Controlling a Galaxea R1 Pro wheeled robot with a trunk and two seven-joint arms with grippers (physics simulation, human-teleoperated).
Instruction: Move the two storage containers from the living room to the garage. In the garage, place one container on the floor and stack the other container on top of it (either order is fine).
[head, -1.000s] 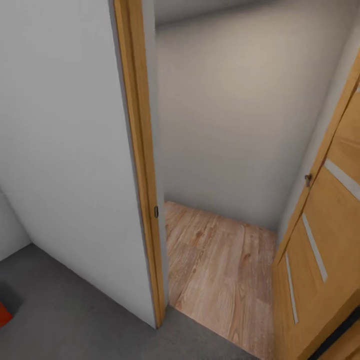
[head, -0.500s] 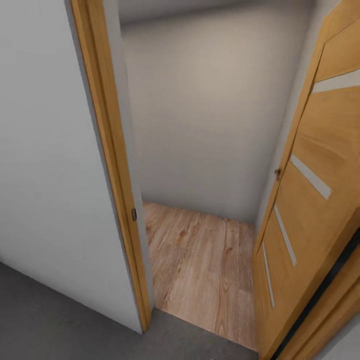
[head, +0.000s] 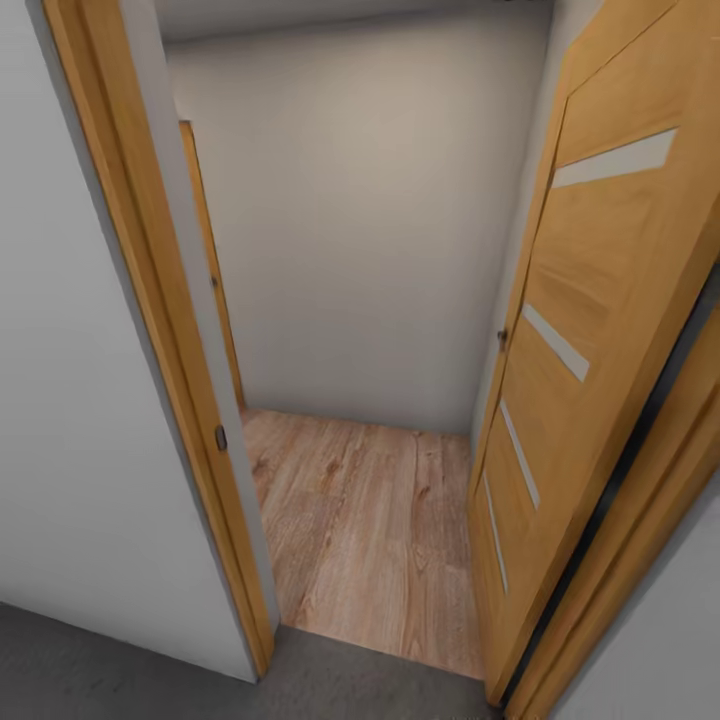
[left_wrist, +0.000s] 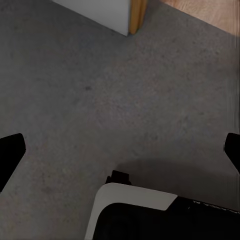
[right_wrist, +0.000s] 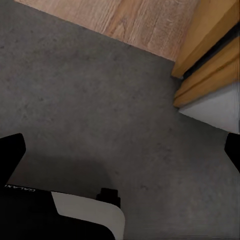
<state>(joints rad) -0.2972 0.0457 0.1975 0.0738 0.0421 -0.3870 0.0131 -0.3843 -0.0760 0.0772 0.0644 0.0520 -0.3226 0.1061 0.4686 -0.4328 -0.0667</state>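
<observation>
Doorway now nearer; rough, mottled dark grey floor (left_wrist: 100, 90) underfoot.

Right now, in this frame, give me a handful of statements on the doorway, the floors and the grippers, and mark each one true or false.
1. The wooden door at the right of the head view stands open. True.
2. The floor past the doorway is dark grey concrete. False: it is the light wood plank floor; the grey concrete floor lies on the near side.
3. The left gripper holds a rust-red container. False: its fingers are spread over bare concrete with nothing between them.
4. The right gripper is open above the concrete near the threshold. True.
5. A sofa stands in the room ahead. False: only a plain pale wall and plank floor show there.
</observation>
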